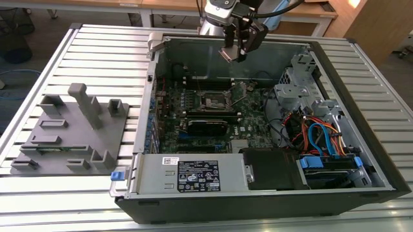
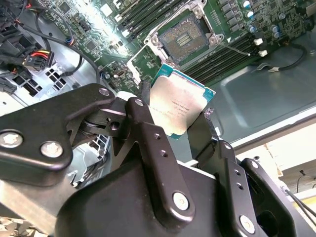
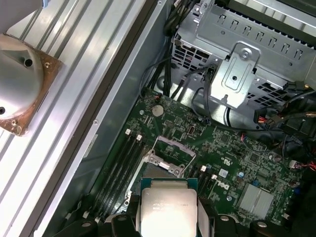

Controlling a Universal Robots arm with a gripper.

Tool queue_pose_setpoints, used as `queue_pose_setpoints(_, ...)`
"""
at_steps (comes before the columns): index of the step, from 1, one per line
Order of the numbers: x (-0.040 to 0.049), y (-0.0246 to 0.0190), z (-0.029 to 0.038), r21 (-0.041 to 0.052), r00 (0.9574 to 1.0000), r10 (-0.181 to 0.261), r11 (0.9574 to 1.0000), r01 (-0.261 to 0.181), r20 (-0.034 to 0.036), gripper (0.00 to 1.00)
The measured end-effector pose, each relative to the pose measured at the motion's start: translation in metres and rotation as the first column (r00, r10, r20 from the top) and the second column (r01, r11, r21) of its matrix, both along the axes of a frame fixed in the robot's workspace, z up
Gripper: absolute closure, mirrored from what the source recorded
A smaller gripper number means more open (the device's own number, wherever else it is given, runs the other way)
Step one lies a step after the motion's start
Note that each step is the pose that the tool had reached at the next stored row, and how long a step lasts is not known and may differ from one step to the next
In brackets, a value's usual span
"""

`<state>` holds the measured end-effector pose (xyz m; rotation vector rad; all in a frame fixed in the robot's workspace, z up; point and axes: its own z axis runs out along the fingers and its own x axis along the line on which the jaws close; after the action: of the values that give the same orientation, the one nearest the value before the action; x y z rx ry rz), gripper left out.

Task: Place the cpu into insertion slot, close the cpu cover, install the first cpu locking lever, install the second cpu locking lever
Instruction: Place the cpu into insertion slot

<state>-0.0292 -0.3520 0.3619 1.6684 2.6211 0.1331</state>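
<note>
High above insertion slot (image 2: pixel 185 37), claw (image 2: pixel 175 112) pinches cpu (image 2: pixel 181 101) (seemingly tilted edgewise).

cpu (image 2: pixel 180 106) above insertion slot (image 2: pixel 183 35)

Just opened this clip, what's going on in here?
The robot arm's gripper is clamped on the cpu, holding it by its edges in the air above an open computer case. On the green motherboard below, the insertion slot lies uncovered and empty, its contacts showing. The chip has not yet been placed.
</note>
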Motion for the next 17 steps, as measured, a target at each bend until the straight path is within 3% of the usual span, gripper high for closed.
queue_pose_setpoints(17, 0.0000, 0.0000, 0.0000, 0.0000, 0.9996, -0.027, 0.9996, 0.027, 0.0000, 0.46)
